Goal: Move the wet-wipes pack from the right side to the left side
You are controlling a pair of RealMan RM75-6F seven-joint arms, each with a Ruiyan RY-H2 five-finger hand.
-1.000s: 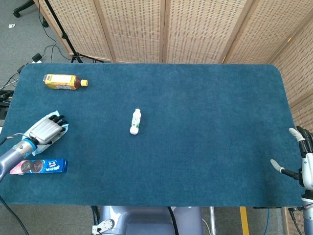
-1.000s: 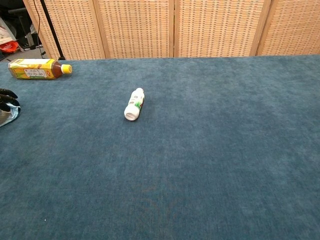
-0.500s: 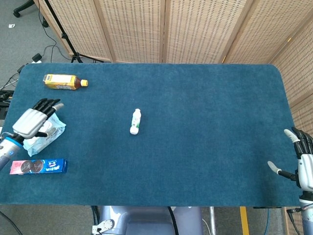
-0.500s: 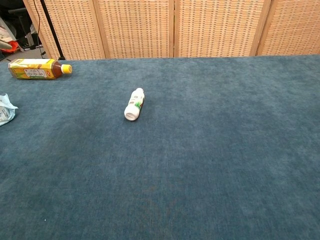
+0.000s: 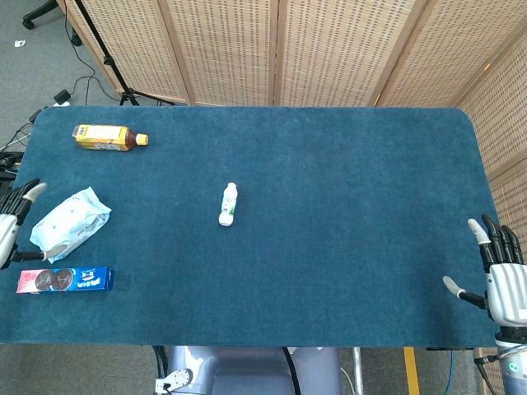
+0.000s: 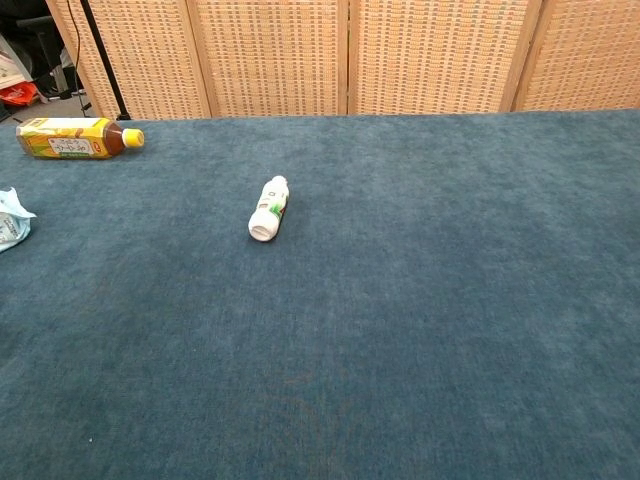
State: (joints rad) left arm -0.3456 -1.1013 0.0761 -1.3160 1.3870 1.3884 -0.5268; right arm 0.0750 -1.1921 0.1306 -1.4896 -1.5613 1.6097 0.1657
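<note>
The wet-wipes pack (image 5: 70, 221), pale blue and white, lies flat on the blue table at the left side; its right end shows at the left edge of the chest view (image 6: 12, 221). My left hand (image 5: 11, 219) is at the table's left edge, just left of the pack and apart from it, fingers spread and holding nothing. My right hand (image 5: 499, 277) hovers off the table's right front corner, fingers apart and empty. Neither hand appears in the chest view.
A yellow tea bottle (image 5: 108, 137) lies at the far left back. A small white bottle (image 5: 228, 204) lies near the table's middle. A blue cookie packet (image 5: 64, 280) sits just in front of the wipes pack. Wicker screens stand behind the table (image 5: 346, 206).
My left hand has let go of the wipes pack and risen well above the table. The pack stays where it was laid. My right hand has drifted slightly.
</note>
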